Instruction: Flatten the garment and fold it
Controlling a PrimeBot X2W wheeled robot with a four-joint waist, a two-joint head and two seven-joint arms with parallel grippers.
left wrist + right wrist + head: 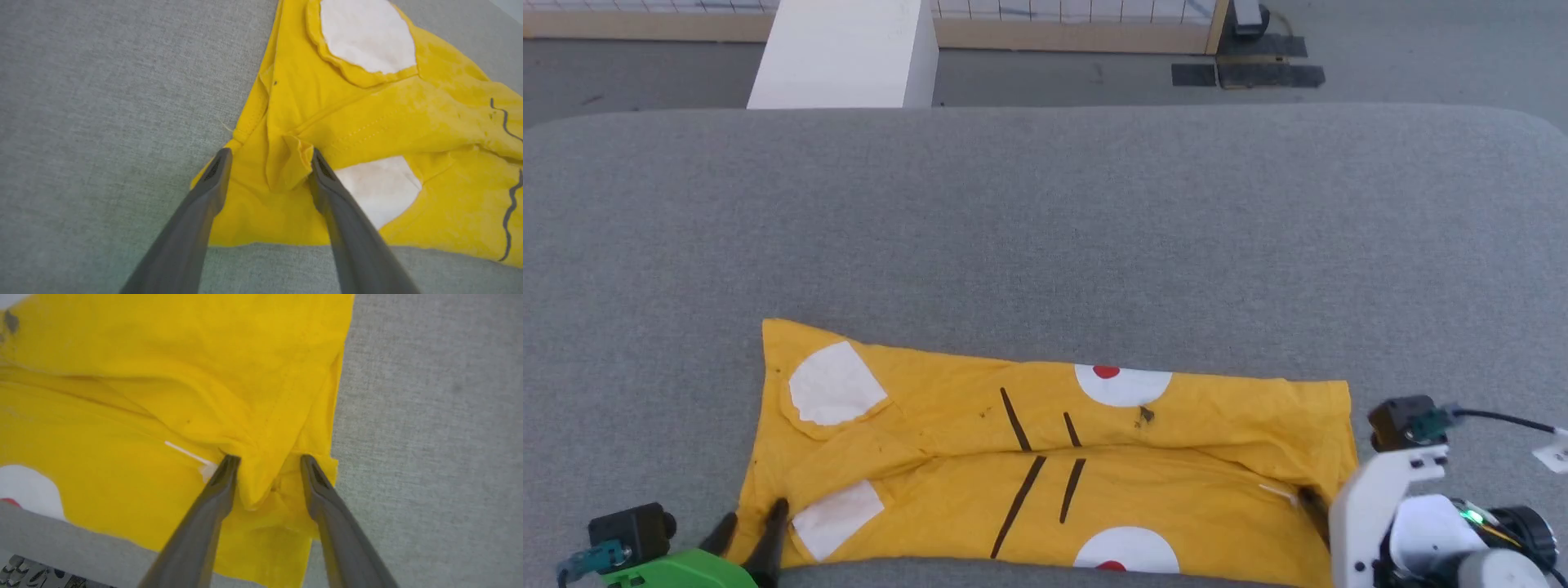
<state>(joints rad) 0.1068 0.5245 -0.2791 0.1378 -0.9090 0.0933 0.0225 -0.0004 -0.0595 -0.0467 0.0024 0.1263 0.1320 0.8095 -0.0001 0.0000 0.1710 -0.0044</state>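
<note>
Shirt (1045, 457) lies flat-ish on the grey padded table (1045, 229), long side running left-right, hard up against the near rim. A lengthwise crease runs across its middle and the black whisker lines (1015, 420) break over it. White patches (833, 382) sit at the shirt's left end, and white ovals with red dots on the far and near edges. Left edge and right edge are both clean, with bare table outside each. Far edge is slightly slanted, with a wide bare stretch of table beyond it, so plenty of room that way and almost none toward the robot. Left gripper (269, 157) is on the near-left corner, jaws wide, fingers straddling a small bunched fold of cloth, not pinching it. Right gripper (269, 459) is at the near-right corner, jaws also apart, with a raised peak of cloth standing between the fingers, loose; a thin white tag (186, 452) lies just beside its finger. Past the table's far rim: grey floor (1421, 65), a white block (849, 57), a wooden rail (1078, 37) and black floor plates (1250, 73).
</note>
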